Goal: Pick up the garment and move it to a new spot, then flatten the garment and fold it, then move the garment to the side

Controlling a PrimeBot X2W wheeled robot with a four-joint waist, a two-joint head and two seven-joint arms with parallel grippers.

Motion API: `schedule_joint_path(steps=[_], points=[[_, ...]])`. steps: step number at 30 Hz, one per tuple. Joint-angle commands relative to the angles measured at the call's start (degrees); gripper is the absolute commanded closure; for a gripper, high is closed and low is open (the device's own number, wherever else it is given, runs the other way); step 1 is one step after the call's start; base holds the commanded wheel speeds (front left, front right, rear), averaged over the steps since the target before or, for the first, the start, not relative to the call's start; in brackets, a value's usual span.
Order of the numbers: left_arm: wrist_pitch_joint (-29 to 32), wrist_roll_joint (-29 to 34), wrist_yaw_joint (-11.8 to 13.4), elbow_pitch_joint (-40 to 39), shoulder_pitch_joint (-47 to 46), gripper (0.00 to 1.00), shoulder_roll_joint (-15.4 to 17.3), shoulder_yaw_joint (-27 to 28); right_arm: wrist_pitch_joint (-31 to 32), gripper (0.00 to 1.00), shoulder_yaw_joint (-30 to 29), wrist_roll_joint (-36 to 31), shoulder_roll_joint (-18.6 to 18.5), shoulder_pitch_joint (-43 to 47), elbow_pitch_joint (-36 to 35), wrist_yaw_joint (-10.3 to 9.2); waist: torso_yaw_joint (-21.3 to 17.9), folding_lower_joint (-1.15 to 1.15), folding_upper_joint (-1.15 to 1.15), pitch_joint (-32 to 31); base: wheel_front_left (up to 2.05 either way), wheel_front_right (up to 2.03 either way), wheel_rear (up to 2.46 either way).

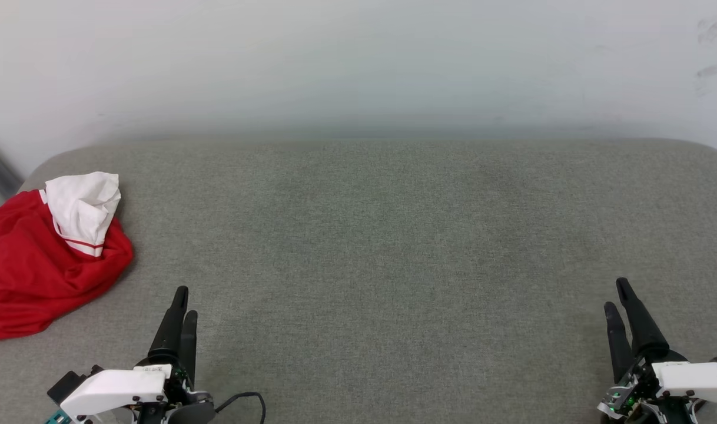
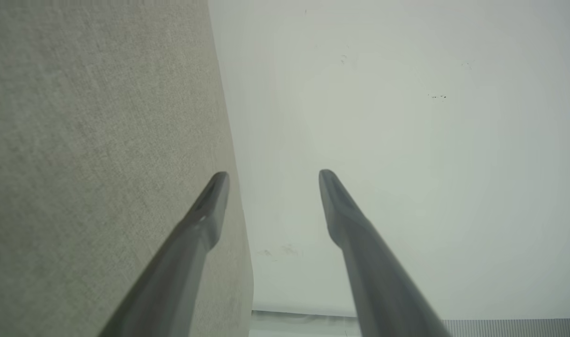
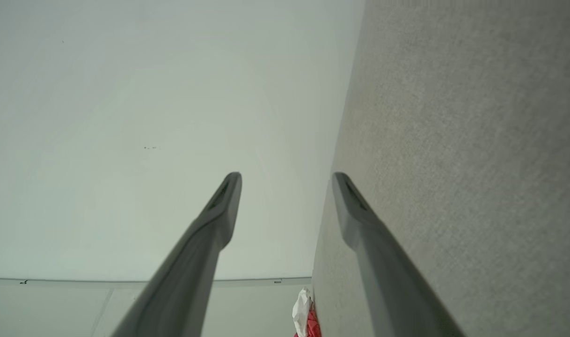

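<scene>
Upholstery [image 1: 394, 265] in grey weave is stretching across the whole width, its far edge meeting a pale wall [image 1: 358, 59]; the shirt [image 1: 35, 277] is lying crumpled in a red heap at the far left edge, a white sleeve [image 1: 83, 206] with red-striped trim sitting on top; the left gripper [image 1: 186, 301] is hovering near it, not touching, fingers spread wide and empty; the right gripper [image 1: 615, 293] is hanging well apart at the lower right, likewise wide and empty.
</scene>
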Motion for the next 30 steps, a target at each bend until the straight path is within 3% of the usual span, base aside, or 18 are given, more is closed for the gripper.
schedule_joint_path(steps=[1, 8, 23, 30], points=[[-0.7, 1.4, -0.1, -1.6, -0.6, 0.0, 0.1, 0.2, -0.8, 0.0, -0.4, -2.0, 0.0, -0.4, -1.4, 0.01, 0.0, 0.0, 0.0, 0.0, 0.0, 0.0, 0.0], [-2.6, 8.6, 0.9, -3.8, -0.7, 0.0, 0.1, 0.6, -2.7, 0.0, -1.1, -9.6, 0.0, 0.2, -3.8, 0.01, 0.0, 0.0, 0.0, 0.1, 0.0, 0.0, 0.0], [-6.2, 29.6, 7.4, -9.2, 0.4, 0.0, 0.2, -2.9, -6.3, 0.0, 0.5, -30.1, 0.0, 2.0, -10.7, 0.01, 0.0, 0.0, 0.0, 0.3, 0.0, 0.0, 0.0], [-7.6, 38.4, 9.2, -9.8, 1.0, 0.0, 0.2, -4.8, -7.8, 0.0, 1.7, -39.7, 0.0, 3.0, -11.9, 0.01, 0.1, 0.0, 0.0, 0.5, 0.0, 0.0, 0.0]])
